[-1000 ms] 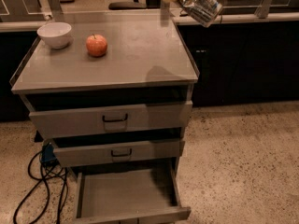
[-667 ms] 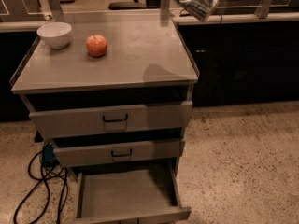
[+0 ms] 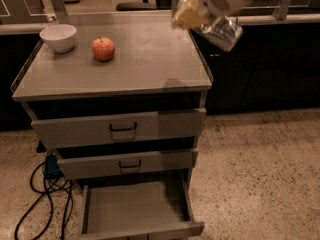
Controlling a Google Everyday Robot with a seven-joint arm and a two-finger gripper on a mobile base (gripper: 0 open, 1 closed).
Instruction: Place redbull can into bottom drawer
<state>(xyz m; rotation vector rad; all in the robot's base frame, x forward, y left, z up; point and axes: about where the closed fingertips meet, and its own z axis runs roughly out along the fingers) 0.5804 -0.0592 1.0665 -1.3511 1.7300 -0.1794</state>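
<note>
My gripper [image 3: 196,15] is at the top of the camera view, above the cabinet top's right rear corner. It is shut on the redbull can [image 3: 223,32], a silvery can held tilted in the air, sticking out to the lower right past the cabinet's right edge. The bottom drawer [image 3: 134,210] is pulled open at the foot of the grey cabinet, and its flat bottom is bare. It lies well below and to the left of the can.
On the cabinet top [image 3: 150,64] stand a white bowl [image 3: 58,37] at the back left and a red apple [image 3: 103,48] beside it. The top drawer [image 3: 120,128] and middle drawer [image 3: 125,163] stand slightly ajar. Black cables [image 3: 45,199] lie on the floor at the left.
The gripper with the can has moved lower in the view and a little to the right. The drawers, bowl and apple have not moved.
</note>
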